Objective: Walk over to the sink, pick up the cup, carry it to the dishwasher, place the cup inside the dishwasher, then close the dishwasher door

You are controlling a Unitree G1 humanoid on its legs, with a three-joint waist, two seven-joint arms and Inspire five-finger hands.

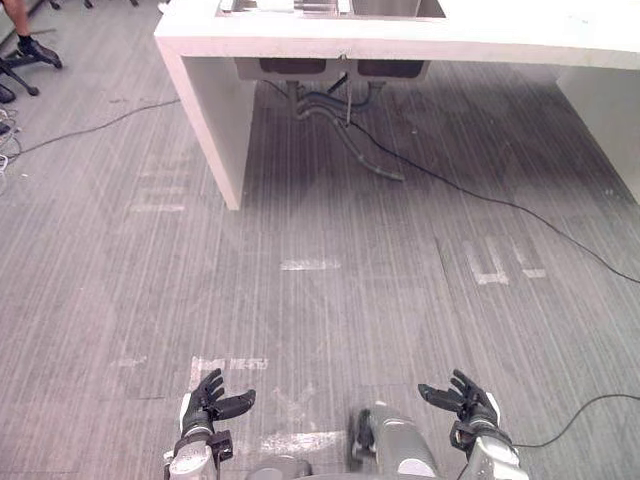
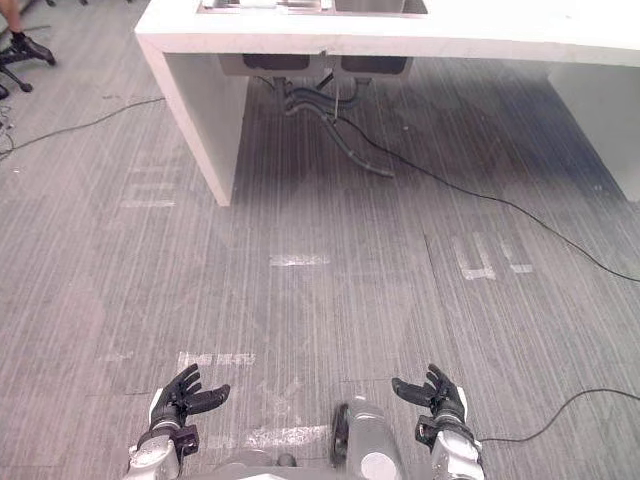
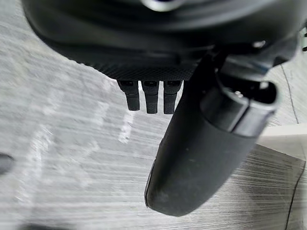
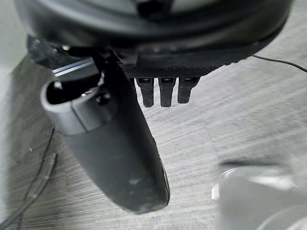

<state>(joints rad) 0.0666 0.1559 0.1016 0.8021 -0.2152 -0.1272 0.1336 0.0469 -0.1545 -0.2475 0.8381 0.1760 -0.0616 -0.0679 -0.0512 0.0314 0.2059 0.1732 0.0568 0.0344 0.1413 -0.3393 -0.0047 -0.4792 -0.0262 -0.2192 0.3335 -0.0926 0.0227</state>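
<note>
From the head, we see the sink point(image 1: 395, 7) set in a white counter point(image 1: 450, 45), well ahead of our left hand point(image 1: 207, 402) and right hand point(image 1: 468, 398), both spread and empty. At each wrist, straight fingers point(image 3: 150, 99) hang over grey floor point(image 3: 72, 143), short of the counter. We cannot tell where the cup is.

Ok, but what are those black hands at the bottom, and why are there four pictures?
They belong to a walking robot. Two pictures come from cameras in its head, looking down at the grey striped floor. Its dark left hand and dark right hand hang open at the bottom, holding nothing. Ahead stands a white counter with a steel sink set in it and grey pipes underneath. The other two pictures come from cameras on its wrists, very close to each hand's thumb and fingers.
</note>
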